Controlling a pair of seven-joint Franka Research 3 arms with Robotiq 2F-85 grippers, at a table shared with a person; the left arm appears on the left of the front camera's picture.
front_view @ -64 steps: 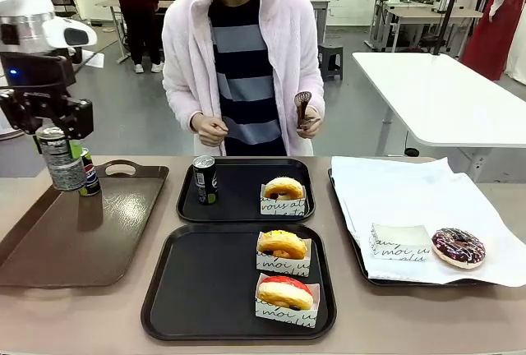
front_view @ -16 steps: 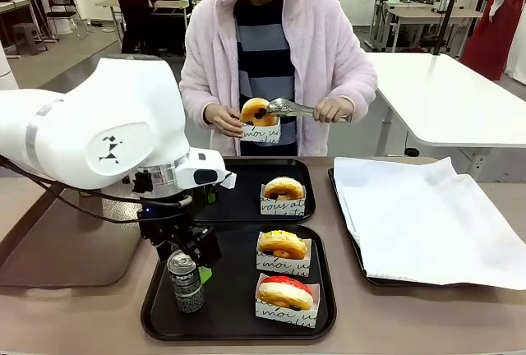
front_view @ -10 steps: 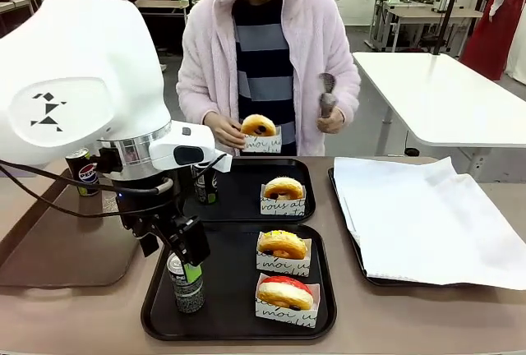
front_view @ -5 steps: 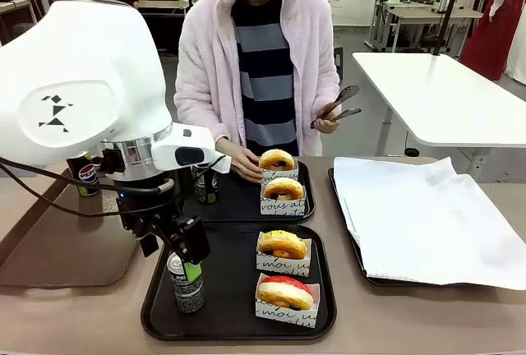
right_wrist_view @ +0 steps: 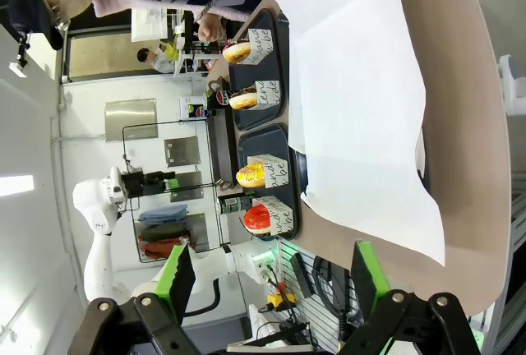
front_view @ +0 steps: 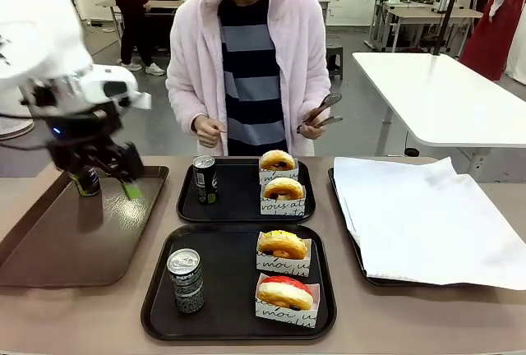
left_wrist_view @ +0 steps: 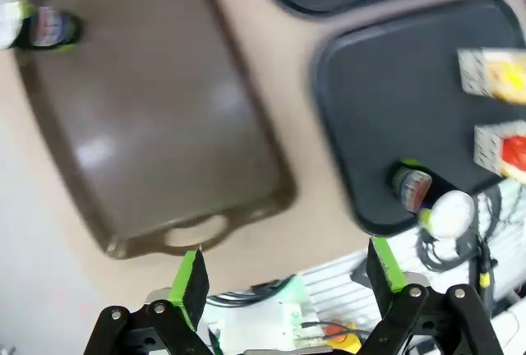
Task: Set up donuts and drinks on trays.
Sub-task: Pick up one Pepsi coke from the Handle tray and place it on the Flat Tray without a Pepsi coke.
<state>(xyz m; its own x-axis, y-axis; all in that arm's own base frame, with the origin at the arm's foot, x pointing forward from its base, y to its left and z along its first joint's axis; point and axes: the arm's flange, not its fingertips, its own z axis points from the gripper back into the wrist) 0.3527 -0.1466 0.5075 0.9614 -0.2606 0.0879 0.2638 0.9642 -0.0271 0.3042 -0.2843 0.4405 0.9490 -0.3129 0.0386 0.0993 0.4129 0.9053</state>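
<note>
The near black tray (front_view: 164, 306) holds a grey can (front_view: 186, 279) upright at its left, plus a yellow-iced donut (front_view: 282, 246) and a red-iced donut (front_view: 285, 292) in paper sleeves. On the far black tray (front_view: 238, 207) stand a black can (front_view: 205, 179) and two sleeved donuts (front_view: 277, 160) (front_view: 283, 188). My left gripper (front_view: 107, 181) hangs open and empty above the brown tray. Its wrist view shows the gripper (left_wrist_view: 288, 277) spread wide, with the grey can (left_wrist_view: 411, 186) far below. My right gripper (right_wrist_view: 274, 277) is open and empty, off the table's right end.
A glossy brown tray (front_view: 74, 232) lies at the left with a Pepsi can (front_view: 85, 184) at its far edge, partly behind my left gripper. At the right sits a tray lined with white paper (front_view: 427, 215). The person at the far side holds tongs (front_view: 320, 112).
My left gripper has let go of the grey can on the near tray and swung up and left over the brown tray. The person's hand has left the second donut on the far tray.
</note>
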